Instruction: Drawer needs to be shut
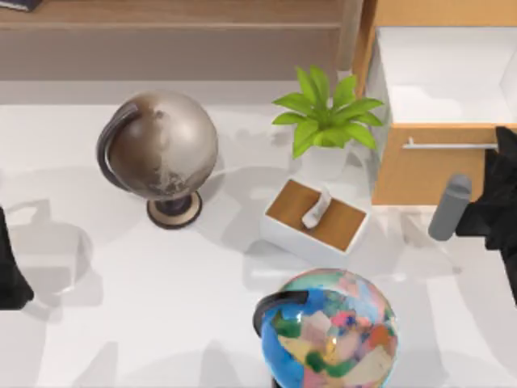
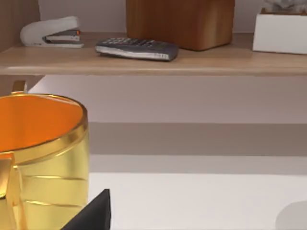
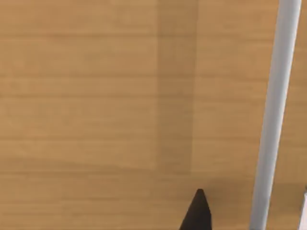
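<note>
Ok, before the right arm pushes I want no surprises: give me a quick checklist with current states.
1. Drawer open, white inside showing: ok, needs shutting.
2. Right gripper at the wood front, beside the silver handle: ok.
3. Fingers touching the front: cannot tell.
4. Potted plant beside the drawer's left wall, out of the push path: ok.
5. Left gripper parked at the table's left edge: ok.

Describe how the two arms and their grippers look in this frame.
Both arms are matte black and blocky, with no cables or markings to be seen. The right arm, at the table's right edge by the drawer, carries a grey cylindrical part. A pointed black finger shows close to the wood front. The left arm is a dark shape at the left edge.
</note>
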{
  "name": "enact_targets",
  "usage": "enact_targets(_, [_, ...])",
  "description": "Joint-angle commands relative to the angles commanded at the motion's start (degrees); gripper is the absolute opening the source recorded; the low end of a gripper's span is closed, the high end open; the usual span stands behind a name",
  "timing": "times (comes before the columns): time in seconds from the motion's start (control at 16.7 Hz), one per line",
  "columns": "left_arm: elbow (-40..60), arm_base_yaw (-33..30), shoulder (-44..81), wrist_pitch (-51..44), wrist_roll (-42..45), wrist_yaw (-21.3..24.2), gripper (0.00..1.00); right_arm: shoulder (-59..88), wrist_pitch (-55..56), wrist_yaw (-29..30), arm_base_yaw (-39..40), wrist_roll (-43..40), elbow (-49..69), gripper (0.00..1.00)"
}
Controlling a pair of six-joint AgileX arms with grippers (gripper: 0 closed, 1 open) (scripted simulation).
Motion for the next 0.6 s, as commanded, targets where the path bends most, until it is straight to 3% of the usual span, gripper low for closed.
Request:
enact_targets(0.18, [0.0, 0.0, 0.0, 0.0, 0.0, 0.0, 1.0, 0.0, 0.0, 0.0, 0.0, 0.0, 0.0, 0.02])
enact_targets(0.6, [0.0, 0.0, 0.0, 0.0, 0.0, 0.0, 1.0, 0.0, 0.0, 0.0, 0.0, 0.0, 0.0, 0.0])
